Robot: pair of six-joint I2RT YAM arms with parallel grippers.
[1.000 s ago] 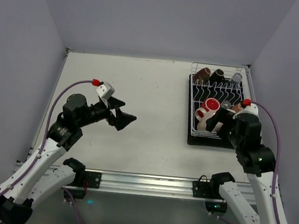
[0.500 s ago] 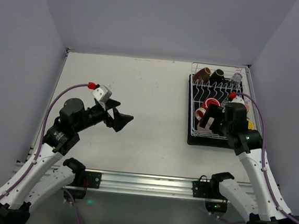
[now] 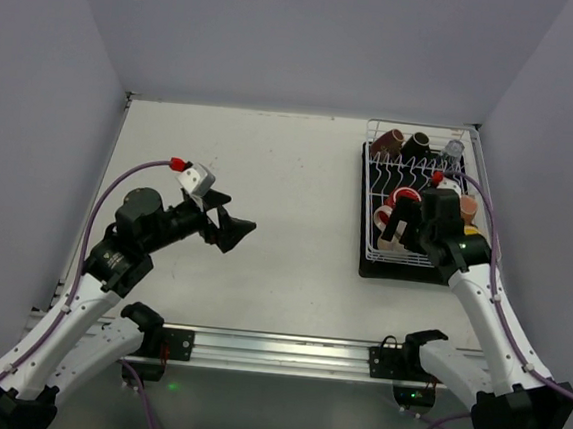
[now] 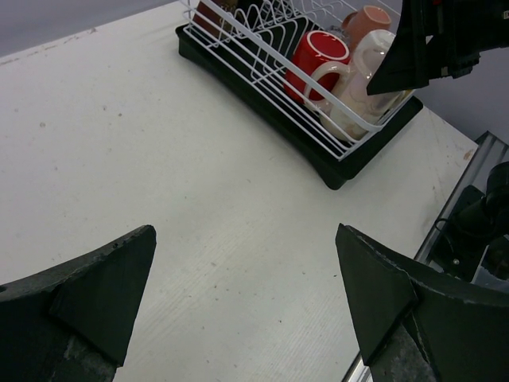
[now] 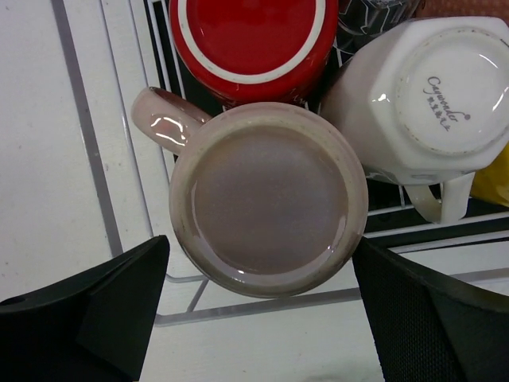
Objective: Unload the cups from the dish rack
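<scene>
The white wire dish rack [image 3: 369,182] stands on a black tray [image 3: 392,270] at the right. It holds a brown mug [image 3: 388,140], a black mug [image 3: 416,142], a clear glass [image 3: 454,149] and a red mug [image 3: 406,196]. At its near end is an upturned pale mug [image 3: 386,226]. My right gripper [image 3: 403,231] is open right above this pale mug [image 5: 269,199], one finger on each side, not touching. The red mug [image 5: 253,36] and a white mug [image 5: 425,91] lie beside it. My left gripper [image 3: 237,229] is open and empty over the bare table [image 4: 245,239].
A yellow cup [image 5: 493,181] shows at the rack's right edge. The left wrist view shows the rack [image 4: 266,68] far off with my right gripper [image 4: 445,40] over it. Walls close the table at the back and both sides.
My right gripper has come down to hang over the pale mug at the rack's near end. My left arm drew back slightly, then stayed still.
</scene>
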